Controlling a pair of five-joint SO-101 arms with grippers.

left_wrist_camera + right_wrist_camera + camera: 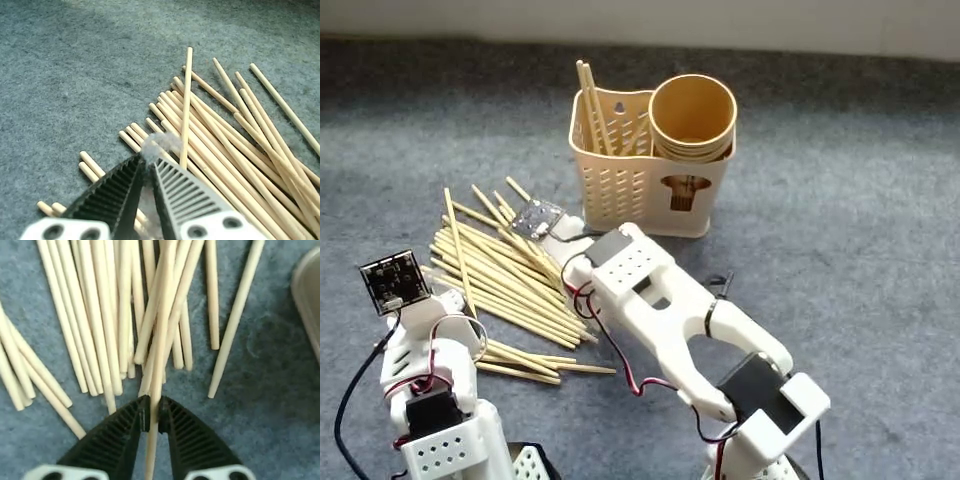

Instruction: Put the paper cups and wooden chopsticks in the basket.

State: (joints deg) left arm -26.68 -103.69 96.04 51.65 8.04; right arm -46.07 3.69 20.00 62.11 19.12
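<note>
— So, from above, where does everything sit?
— The paper cups (692, 115) are nested in the basket (630, 185), with a few sticks standing upright beside them. The loose wooden chopsticks (510, 285) fan over the carpet (840, 220) just beside it.
— And the left wrist?
— The left gripper (150, 160) hovers at the pile's edge, jaws pressed together on nothing but fluff (160, 145).
— The right?
— The right gripper (153, 412) pinches one chopstick (162, 330) lying on top of the heap, likely picked because it lifts free. Its long axis runs straight out between the jaws, far end over the pile.
</note>
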